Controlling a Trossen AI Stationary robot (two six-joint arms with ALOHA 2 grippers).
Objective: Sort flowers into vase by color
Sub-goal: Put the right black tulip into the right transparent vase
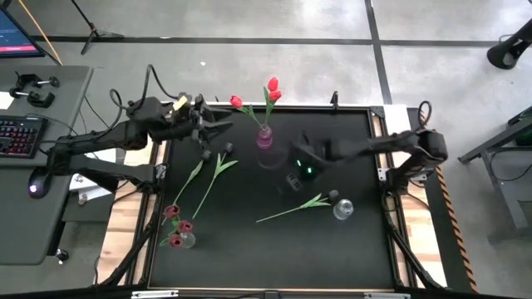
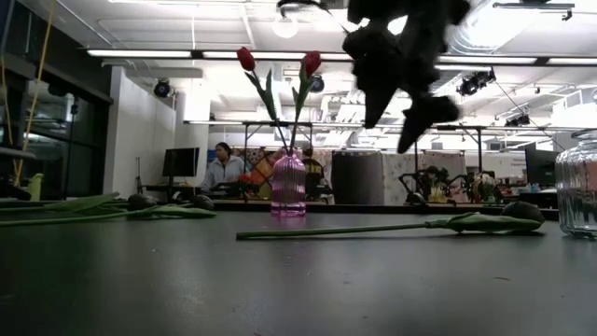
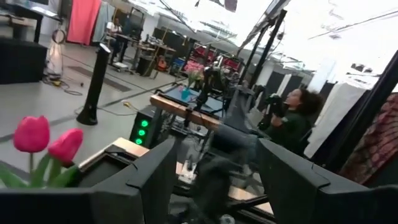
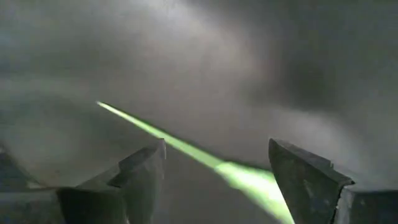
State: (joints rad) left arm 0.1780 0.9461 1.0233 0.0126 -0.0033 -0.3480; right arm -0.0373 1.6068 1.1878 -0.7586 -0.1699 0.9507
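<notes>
Three red tulips [image 1: 235,101] stand in a pink vase [image 1: 264,137] at the table's far side. A dark-headed flower [image 1: 299,204] lies flat on the table by a clear vase [image 1: 342,209] at the right. My right gripper [image 1: 294,181] hangs open above that flower's stem [image 4: 186,148], clear of the table [image 2: 392,126]. My left gripper [image 1: 223,125] is open and level, left of the pink vase, with the red tulips [image 3: 46,140] beside it. Two more dark-headed flowers [image 1: 212,170] lie at the left. Dark red flowers [image 1: 177,224] stand in a clear vase [image 1: 184,241] at the near left.
People show in the room beyond the table [image 2: 222,166] [image 3: 292,118]. A desk with a keyboard [image 1: 18,134] stands left of the table. Bare black tabletop [image 1: 283,257] spans the near half.
</notes>
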